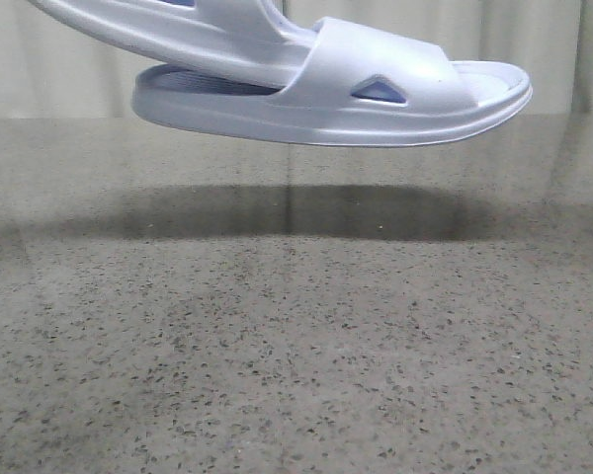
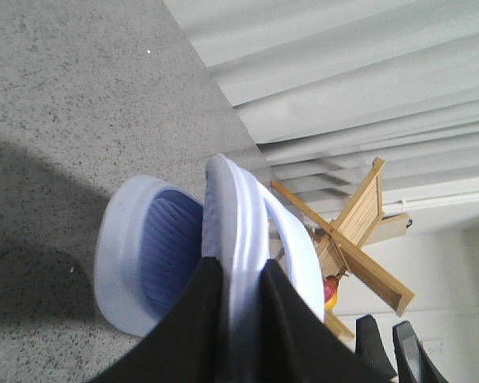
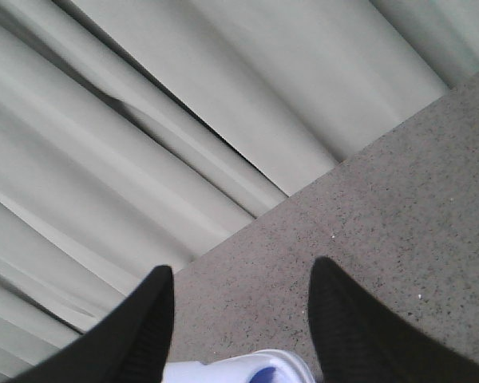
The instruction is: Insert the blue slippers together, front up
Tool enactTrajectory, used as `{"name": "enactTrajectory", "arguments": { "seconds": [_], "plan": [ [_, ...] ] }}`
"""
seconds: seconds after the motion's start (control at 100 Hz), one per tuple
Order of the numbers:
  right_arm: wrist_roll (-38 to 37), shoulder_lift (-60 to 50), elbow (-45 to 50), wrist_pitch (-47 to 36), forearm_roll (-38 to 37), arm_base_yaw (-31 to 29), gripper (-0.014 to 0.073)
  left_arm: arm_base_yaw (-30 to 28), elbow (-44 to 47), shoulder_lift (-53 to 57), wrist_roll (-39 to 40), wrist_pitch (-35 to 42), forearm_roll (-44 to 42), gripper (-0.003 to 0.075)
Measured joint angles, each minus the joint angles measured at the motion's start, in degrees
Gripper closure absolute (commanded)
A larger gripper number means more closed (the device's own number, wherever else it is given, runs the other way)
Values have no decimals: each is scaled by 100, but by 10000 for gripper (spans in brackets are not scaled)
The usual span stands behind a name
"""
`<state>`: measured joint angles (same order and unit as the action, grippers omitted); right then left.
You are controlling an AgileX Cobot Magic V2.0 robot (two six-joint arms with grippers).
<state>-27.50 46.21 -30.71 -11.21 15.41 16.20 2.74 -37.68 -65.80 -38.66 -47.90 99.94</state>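
The left end effector (image 2: 238,319) is clenched on the sole edge of the upper slipper (image 2: 241,215), whose front is pushed under the strap of the lower slipper (image 1: 376,94). Both hang nested above the speckled counter (image 1: 296,346), casting a shadow on it. The right end effector (image 3: 239,319) is released, fingers spread, a slipper tip just beneath it, with pale curtains (image 3: 144,120) behind.

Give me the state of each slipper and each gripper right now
Lower slipper: off the table, level, strap up.
Upper slipper: tilted, its front pushed under the lower slipper's strap.
Left gripper: shut on the upper slipper's sole edge.
Right gripper: open, holding nothing.
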Motion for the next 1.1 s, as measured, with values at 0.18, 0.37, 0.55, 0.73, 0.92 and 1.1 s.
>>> {"name": "enactTrajectory", "arguments": {
  "seconds": [0.18,0.37,0.55,0.73,0.92,1.1],
  "plan": [
    [2,0,0,0,0,0,270,0,350,-22,0,162,60,704],
    [2,0,0,0,0,0,270,0,598,-22,0,267,60,704],
    [2,0,0,0,0,0,270,0,773,-22,0,350,74,704],
    [2,0,0,0,0,0,270,0,871,-22,46,441,107,704],
    [12,0,0,0,0,0,270,0,871,-22,95,477,107,704],
    [12,0,0,0,0,0,270,0,871,-22,154,537,107,704]
  ]
}}
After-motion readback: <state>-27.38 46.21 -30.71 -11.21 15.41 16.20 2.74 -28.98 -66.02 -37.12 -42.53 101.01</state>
